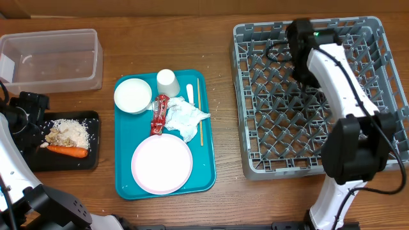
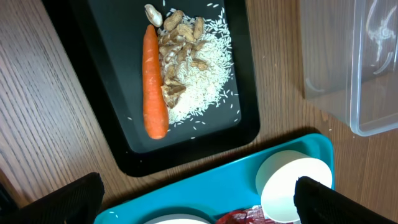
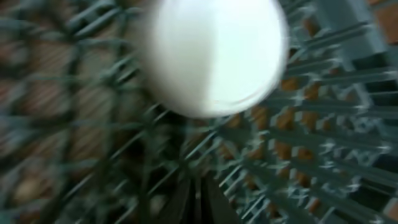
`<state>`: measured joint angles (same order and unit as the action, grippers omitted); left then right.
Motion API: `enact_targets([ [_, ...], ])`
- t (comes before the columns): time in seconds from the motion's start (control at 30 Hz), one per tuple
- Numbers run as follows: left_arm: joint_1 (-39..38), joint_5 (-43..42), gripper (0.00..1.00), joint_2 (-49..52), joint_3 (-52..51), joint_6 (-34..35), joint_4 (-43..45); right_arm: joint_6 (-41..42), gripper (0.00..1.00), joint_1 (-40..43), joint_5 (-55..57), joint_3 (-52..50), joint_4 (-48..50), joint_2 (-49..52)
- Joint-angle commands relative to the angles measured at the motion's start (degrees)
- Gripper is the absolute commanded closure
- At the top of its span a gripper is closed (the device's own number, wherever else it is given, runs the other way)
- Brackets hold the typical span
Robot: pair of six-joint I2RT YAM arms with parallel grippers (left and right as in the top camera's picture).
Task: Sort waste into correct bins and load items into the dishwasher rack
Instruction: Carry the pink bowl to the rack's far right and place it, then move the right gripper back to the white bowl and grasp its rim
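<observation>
A: L tool (image 2: 199, 183) status?
B: Jaws wide apart, nothing between. Sits by black bin (image 2: 112, 74), left of teal tray (image 2: 211, 190). Carrot (image 2: 154, 81) and rice (image 2: 202, 81) lie in black bin.
A: R tool (image 3: 199, 190)?
B: Fingers together, over rack (image 1: 252, 128), right of teal tray. Blurred bowl (image 3: 214, 53) ahead, apart from fingers. Plate (image 1: 162, 164), cup (image 1: 167, 83), napkin (image 1: 186, 118), wrapper (image 1: 158, 115) on teal tray.

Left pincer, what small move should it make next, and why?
Probably shift the left pincer over the teal tray toward the red wrapper: it is open and empty, and the wrapper lies there, not in the clear tub.
</observation>
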<state>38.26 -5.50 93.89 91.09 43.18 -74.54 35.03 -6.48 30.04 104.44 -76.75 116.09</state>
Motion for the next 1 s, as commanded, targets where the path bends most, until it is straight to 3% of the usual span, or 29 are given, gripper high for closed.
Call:
enact_targets([
  [0.0, -0.02, 0.61, 0.00, 0.17, -0.28, 0.57, 0.04, -7.56, 0.85, -0.33, -20.81, 5.81, -2.25, -6.49],
  [0.03, -0.02, 0.61, 0.00, 0.17, -0.26, 0.57, 0.04, -8.33, 0.64, -0.33, -23.15, 6.32, -2.69, -7.23],
  [0.1, -0.02, 0.61, 0.00, 0.17, -0.28, 0.55, 0.04, -8.50, 0.36, -0.26, -26.08, 6.45, -2.89, -8.57],
  [0.13, -0.02, 0.61, 0.00, 0.17, -0.26, 0.57, 0.02, -8.50, 0.32, -0.26, -27.15, 6.47, -2.93, -9.03],
  [0.3, -0.02, 0.61, 0.00, 0.17, -0.28, 0.57, 0.04, -8.92, 0.26, -0.61, -37.94, 6.47, -1.95, -9.53],
  [0.5, -0.02, 0.63, 0.00, 0.17, -0.28, 0.57, 0.04, -17.68, 0.20, -6.05, -58.23, 6.40, 3.98, -9.53],
  [0.63, -0.02, 0.61, 0.00, 0.17, -0.28, 0.57, 0.02, -17.68, 0.01, -13.25, -55.80, 6.14, 9.88, -9.46],
  [0.97, -0.02, 0.61, 0.00, 0.17, -0.26, 0.57, 0.02, -13.90, 0.00, -31.85, -47.47, 0.22, 31.80, -7.69],
])
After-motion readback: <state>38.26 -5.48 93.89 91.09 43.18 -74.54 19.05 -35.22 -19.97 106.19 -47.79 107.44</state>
